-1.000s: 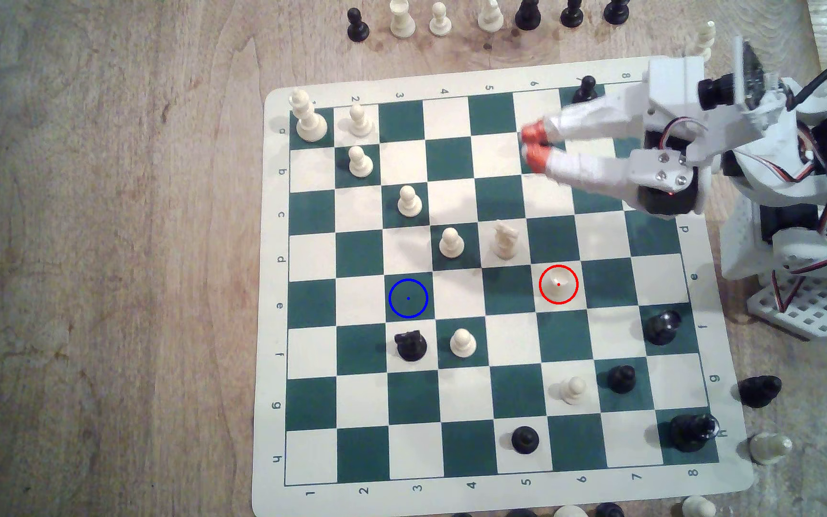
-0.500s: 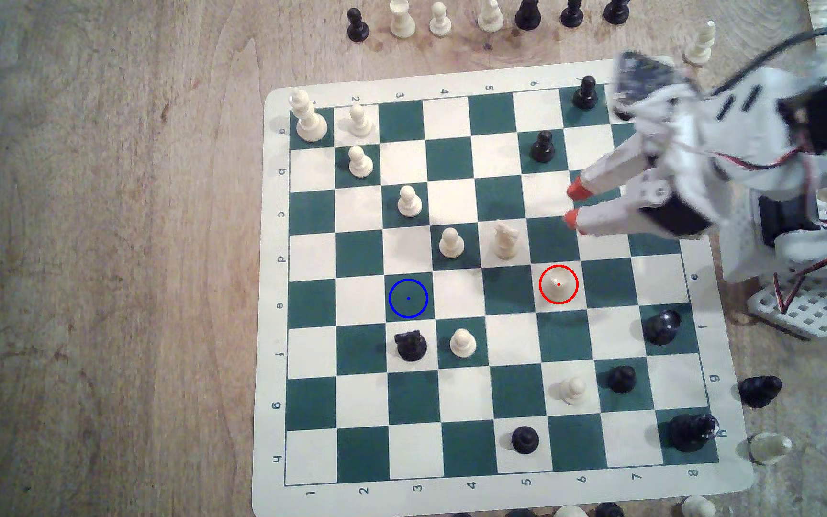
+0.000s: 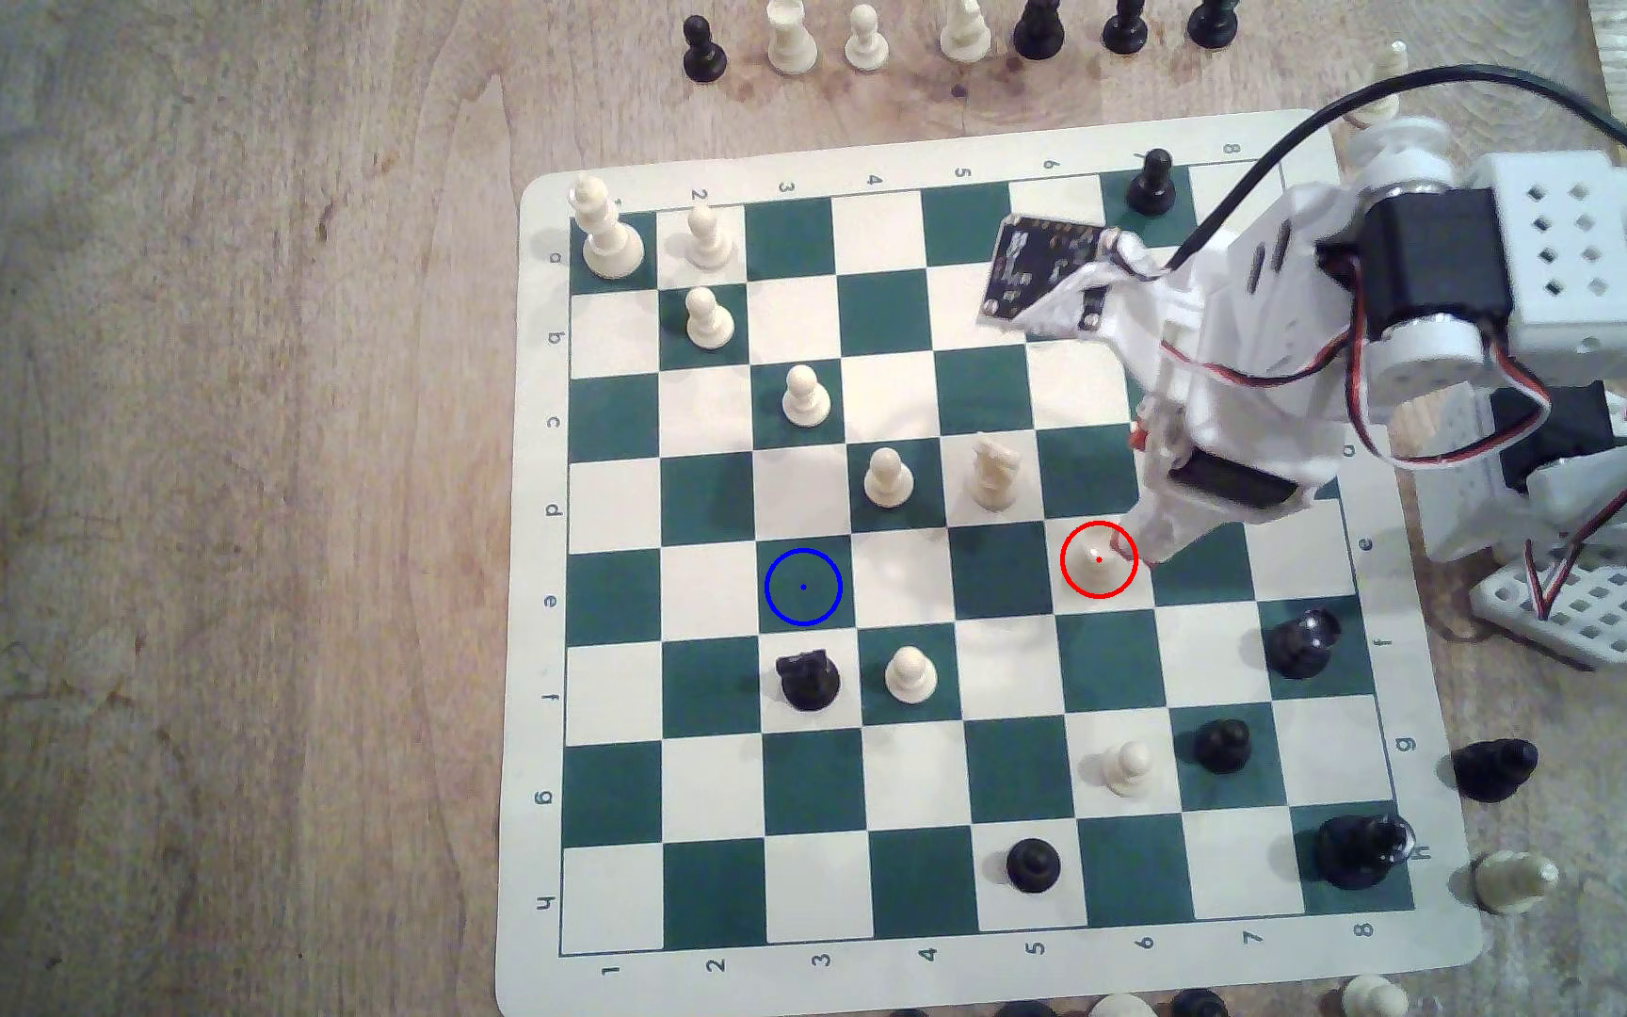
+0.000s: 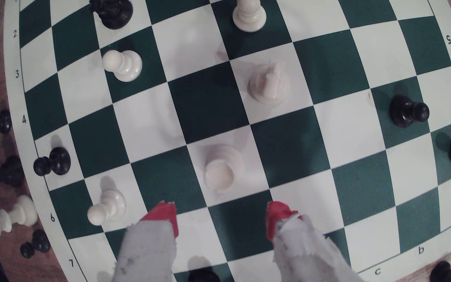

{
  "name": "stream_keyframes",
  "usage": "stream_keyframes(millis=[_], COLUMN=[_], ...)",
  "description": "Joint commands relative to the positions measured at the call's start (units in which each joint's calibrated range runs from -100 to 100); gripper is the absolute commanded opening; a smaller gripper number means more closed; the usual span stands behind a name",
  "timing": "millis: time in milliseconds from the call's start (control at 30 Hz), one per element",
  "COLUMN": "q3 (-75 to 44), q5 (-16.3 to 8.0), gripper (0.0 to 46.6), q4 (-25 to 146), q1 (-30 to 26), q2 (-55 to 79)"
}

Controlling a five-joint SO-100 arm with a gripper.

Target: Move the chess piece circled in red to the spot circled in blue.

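1. Rook point(image 3: 1096, 565) point(image 4: 223, 169): one, cream, upright on its red-ringed cream square.
2. One blue-ringed spot point(image 3: 803, 587), bare, three squares toward the exterior view's left.
3. Gripper point(image 4: 220, 221): spread, tips just short of the rook, not touching.
4. One cream knight point(image 3: 993, 472) stands near.

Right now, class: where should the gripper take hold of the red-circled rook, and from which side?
Probably from above, closing on the rook's round body below the rimmed top. It stands upright alone on its cream square, the squares sharing its sides free. The open gripper already has red fingertips wider than the piece.
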Motion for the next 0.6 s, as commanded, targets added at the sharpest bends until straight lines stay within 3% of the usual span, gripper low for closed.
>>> stream_keyframes(millis=[0, 200, 567], q3=[-0.3, 1.2, -0.7], q5=[0.0, 1.8, 2.8], gripper=[17.4, 15.4, 19.6], q4=[-3.2, -6.3, -8.7], q1=[-1.5, -2.3, -0.9], q2=[2.7, 6.9, 15.0])
